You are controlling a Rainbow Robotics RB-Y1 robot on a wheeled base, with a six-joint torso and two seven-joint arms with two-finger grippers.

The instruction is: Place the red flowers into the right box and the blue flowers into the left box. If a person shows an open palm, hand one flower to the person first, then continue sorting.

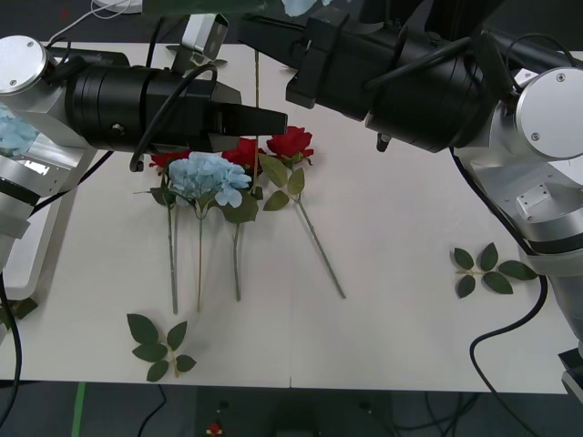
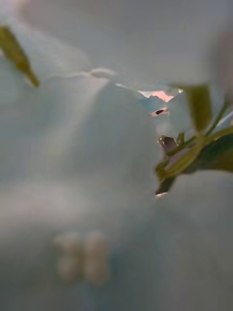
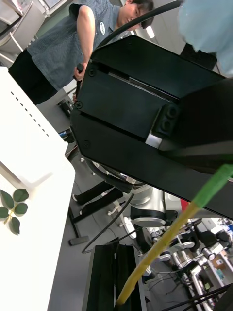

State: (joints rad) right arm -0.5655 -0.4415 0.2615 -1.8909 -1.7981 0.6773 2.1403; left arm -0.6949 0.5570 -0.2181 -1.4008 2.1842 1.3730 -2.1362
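Note:
A blue flower (image 1: pixel 301 5) is held up above the table's far side, its thin stem (image 1: pixel 257 77) hanging straight down. My left gripper (image 1: pixel 273 118) reaches in from the left and is shut on the stem's lower end (image 3: pixel 124 291). My right gripper (image 1: pixel 273 36) sits higher on the same stem, just under the bloom, whose pale petals (image 2: pixel 73 146) press against its wrist camera. Three red flowers (image 1: pixel 290 143) and another blue flower (image 1: pixel 208 176) lie together mid-table. The left box (image 1: pixel 36 246) holds a blue flower (image 1: pixel 14 132). No box is seen at the table's right.
Loose leaf sprigs lie near the front left (image 1: pixel 162 346) and at the right (image 1: pixel 492 270) of the white table. Both arms cross above the table's far half. The near half of the table around the stems is open.

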